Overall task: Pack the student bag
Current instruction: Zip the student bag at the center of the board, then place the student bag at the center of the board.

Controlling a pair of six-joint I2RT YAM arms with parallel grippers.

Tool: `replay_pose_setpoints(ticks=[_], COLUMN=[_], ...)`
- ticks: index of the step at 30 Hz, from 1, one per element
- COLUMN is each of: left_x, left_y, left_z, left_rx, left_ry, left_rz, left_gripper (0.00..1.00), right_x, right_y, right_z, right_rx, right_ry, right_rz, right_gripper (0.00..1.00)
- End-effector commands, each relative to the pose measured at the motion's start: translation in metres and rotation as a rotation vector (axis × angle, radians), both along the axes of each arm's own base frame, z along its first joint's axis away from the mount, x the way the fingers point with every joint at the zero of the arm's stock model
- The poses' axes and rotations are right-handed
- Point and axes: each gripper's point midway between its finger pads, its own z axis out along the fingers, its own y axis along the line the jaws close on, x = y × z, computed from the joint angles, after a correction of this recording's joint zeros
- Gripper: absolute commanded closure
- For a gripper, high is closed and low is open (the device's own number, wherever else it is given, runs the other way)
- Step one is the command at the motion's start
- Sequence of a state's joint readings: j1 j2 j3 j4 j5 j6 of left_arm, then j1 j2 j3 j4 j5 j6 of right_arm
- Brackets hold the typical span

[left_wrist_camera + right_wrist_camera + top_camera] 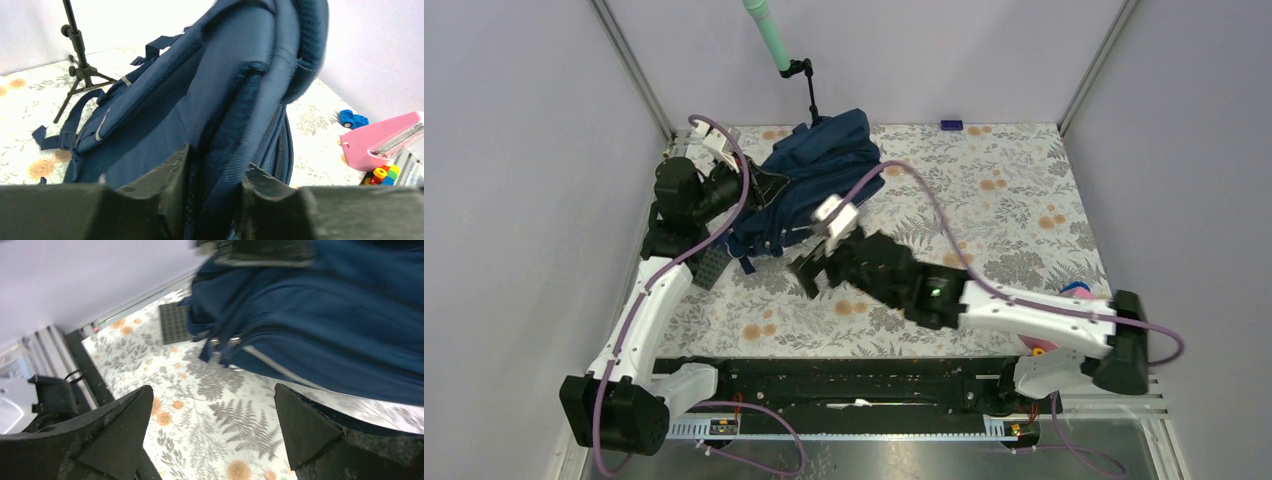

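The student bag [824,170] is a navy blue backpack, propped up at the back left of the table. My left gripper [769,185] is shut on a fold of its fabric at the bag's left side. In the left wrist view the bag [200,95] fills the frame and the gripper [215,167] pinches a padded edge beside a zip. My right gripper [817,265] is open and empty, hovering over the floral cloth just in front of the bag. In the right wrist view the gripper [212,402] is spread wide, with the bag [325,325] and its zip pulls [222,340] beyond.
A black studded plate [707,266] lies by the bag's front left corner, also in the right wrist view [175,322]. A tripod stand [812,95] stands behind the bag. A pink case [385,137], blue toy car [352,119] and colourful toy [384,174] sit at the right.
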State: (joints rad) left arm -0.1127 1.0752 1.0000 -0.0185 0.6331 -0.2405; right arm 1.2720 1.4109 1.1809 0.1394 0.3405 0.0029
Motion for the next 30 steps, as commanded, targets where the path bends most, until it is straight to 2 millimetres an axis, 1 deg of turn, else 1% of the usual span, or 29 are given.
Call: replay_pose_setpoints(ticks=[1, 2, 5, 6, 7, 10, 13, 14, 16, 18, 20, 22, 25, 27, 30], left_x=[-0.010, -0.016, -0.041, -0.052, -0.060, -0.075, -0.087, -0.088, -0.088, -0.081, -0.074, -0.070, -0.074, -0.079, -0.092], left_y=[-0.002, -0.004, -0.012, -0.014, -0.015, -0.009, -0.003, 0.000, 0.009, 0.027, 0.049, 0.070, 0.097, 0.117, 0.140], left_z=[0.034, 0.028, 0.018, 0.013, 0.003, -0.023, -0.041, -0.044, -0.049, -0.055, -0.058, -0.054, -0.036, -0.018, 0.010], left_rx=[0.011, 0.010, 0.002, 0.006, 0.011, 0.018, 0.006, -0.004, -0.009, -0.012, -0.014, -0.019, -0.027, -0.029, -0.034], left_ry=[-0.138, -0.123, -0.105, -0.093, -0.074, -0.011, 0.045, 0.050, 0.044, 0.051, 0.057, 0.049, 0.002, -0.044, -0.122], left_rz=[-0.028, -0.046, -0.127, -0.154, -0.169, -0.142, -0.100, -0.068, 0.005, 0.141, 0.295, 0.426, 0.577, 0.683, 0.798], left_gripper=[0.51, 0.36, 0.14, 0.04, 0.02, 0.01, 0.01, 0.01, 0.01, 0.01, 0.01, 0.01, 0.01, 0.01, 0.01], right_x=[0.030, 0.035, 0.049, 0.051, 0.054, 0.064, 0.075, 0.076, 0.082, 0.084, 0.083, 0.083, 0.078, 0.074, 0.068], right_y=[-0.079, -0.095, -0.143, -0.156, -0.170, -0.210, -0.240, -0.246, -0.268, -0.290, -0.312, -0.337, -0.370, -0.385, -0.402], right_z=[-0.002, -0.007, -0.008, -0.011, -0.012, -0.021, -0.037, -0.041, -0.048, -0.051, -0.047, -0.038, -0.021, -0.007, 0.012], right_rx=[-0.010, 0.001, 0.053, 0.060, 0.062, 0.047, 0.068, 0.082, 0.093, 0.090, 0.093, 0.108, 0.132, 0.131, 0.146], right_ry=[0.151, 0.183, 0.247, 0.270, 0.298, 0.390, 0.478, 0.504, 0.536, 0.547, 0.525, 0.470, 0.365, 0.273, 0.128], right_rz=[-0.173, -0.196, -0.275, -0.283, -0.298, -0.399, -0.483, -0.493, -0.561, -0.634, -0.716, -0.811, -0.931, -0.972, -1.021], right_gripper=[0.02, 0.02, 0.00, 0.00, 0.00, 0.00, 0.00, 0.00, 0.00, 0.00, 0.00, 0.00, 0.00, 0.00, 0.00])
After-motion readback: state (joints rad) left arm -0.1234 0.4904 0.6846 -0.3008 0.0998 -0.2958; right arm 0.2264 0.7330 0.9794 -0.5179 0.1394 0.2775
